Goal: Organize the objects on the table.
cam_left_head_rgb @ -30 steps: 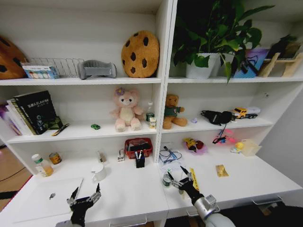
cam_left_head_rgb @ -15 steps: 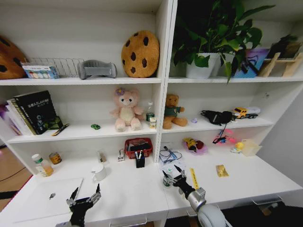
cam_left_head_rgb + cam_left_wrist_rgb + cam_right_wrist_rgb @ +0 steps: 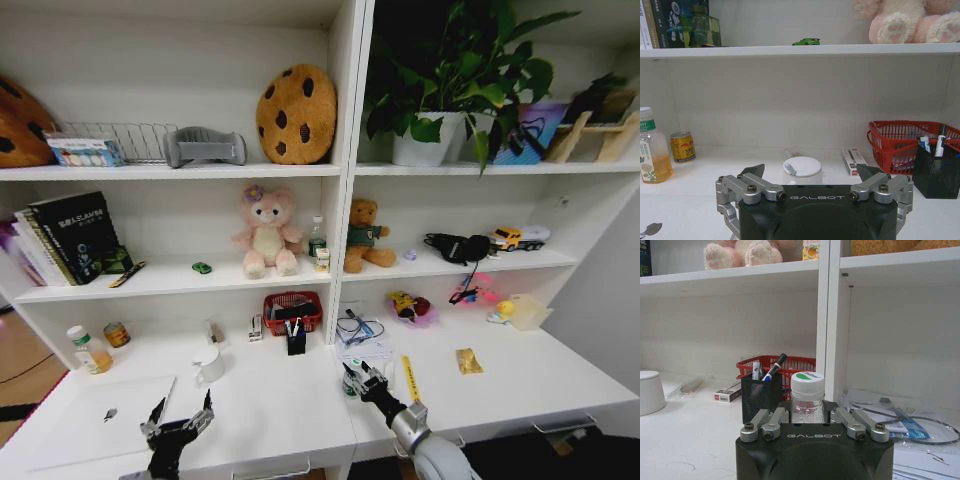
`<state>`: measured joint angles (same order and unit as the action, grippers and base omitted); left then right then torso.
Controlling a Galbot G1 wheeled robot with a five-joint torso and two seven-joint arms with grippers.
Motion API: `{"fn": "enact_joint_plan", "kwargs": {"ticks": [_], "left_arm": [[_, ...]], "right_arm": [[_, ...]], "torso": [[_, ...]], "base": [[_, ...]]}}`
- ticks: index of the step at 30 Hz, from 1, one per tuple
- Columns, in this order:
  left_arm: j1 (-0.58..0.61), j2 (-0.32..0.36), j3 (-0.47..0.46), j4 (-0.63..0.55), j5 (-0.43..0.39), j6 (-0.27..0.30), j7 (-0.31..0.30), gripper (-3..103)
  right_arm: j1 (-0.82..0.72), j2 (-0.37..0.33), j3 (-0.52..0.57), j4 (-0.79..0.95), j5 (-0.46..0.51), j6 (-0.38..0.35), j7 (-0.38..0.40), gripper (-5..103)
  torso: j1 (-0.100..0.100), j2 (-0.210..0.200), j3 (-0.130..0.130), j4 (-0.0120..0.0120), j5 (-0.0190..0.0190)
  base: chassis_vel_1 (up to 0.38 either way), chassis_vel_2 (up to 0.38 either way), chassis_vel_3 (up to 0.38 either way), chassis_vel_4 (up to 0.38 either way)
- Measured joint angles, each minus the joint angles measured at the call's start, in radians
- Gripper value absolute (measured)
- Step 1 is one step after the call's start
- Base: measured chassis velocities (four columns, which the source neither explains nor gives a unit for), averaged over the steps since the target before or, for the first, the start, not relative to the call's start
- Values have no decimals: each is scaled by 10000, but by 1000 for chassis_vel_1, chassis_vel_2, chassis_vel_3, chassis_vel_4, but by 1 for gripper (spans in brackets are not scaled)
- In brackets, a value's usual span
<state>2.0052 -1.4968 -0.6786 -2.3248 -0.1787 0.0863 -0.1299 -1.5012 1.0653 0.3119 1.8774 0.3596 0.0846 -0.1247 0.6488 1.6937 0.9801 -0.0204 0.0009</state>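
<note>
On the counter (image 3: 270,405), just right of the shelf divider, our right claw (image 3: 362,379) has its fingers spread on either side of a small clear bottle (image 3: 807,395) with a white cap, not yet closed on it as far as we can judge. Our left claw (image 3: 178,421) hangs open and idle over the near left edge, beside the laptop (image 3: 105,415). Little looks sorted so far: the gold packet (image 3: 468,361), a yellow strip (image 3: 410,378), a white mug (image 3: 209,365), the juice bottle (image 3: 88,349) and a can (image 3: 117,334) lie scattered across the counter. A green toy car (image 3: 202,267) sits on the shelf above. We judge the tidying barely begun.
</note>
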Motion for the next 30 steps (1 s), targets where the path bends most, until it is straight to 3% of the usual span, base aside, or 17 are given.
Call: {"fn": "enact_joint_plan", "kwargs": {"ticks": [9,16,19,21,24,26,27,29,30], "left_arm": [[-28,22,6,7,2,-35,7,100],[-146,88,-52,37,-104,-69,9,100],[-186,115,-78,55,-170,-96,4,100],[-266,177,-85,102,-256,-123,-8,100],[-328,223,-85,132,-310,-123,-12,100],[-404,289,-83,194,-371,-124,-24,100],[-404,289,-83,194,-371,-124,-24,100],[-447,342,-69,248,-392,-124,-29,100],[-447,342,-69,248,-392,-124,-29,100]], "right_arm": [[-1256,147,702,1348,163,-2,24,27],[-3971,767,1511,3089,-407,651,-92,27],[-5236,1357,1977,3532,-859,1169,-323,27],[-7009,2050,2776,3706,-1339,2089,-854,27],[-7714,2277,3011,3601,-1455,2685,-1017,27],[-8682,2421,3023,3218,-1587,3766,-1211,27],[-8682,2421,3023,3218,-1587,3766,-1211,27],[-9421,2600,2957,2640,-1957,4835,-1270,27],[-9421,2600,2957,2640,-1957,4835,-1270,27]], "torso": [[0,0,0,2,0],[-1,2,-1,-1,0],[-2,1,-2,0,2],[-3,2,-1,-3,-3],[-2,1,-2,-1,-2],[-3,1,-1,-2,-2],[-3,1,-1,-2,-2],[-2,2,-1,0,0],[-2,2,-1,0,0]], "base": [[0,0,0,0],[0,0,0,0],[0,0,0,0],[0,0,0,0],[0,0,0,0],[0,0,0,0],[0,0,0,0],[0,0,0,0],[0,0,0,0]]}}
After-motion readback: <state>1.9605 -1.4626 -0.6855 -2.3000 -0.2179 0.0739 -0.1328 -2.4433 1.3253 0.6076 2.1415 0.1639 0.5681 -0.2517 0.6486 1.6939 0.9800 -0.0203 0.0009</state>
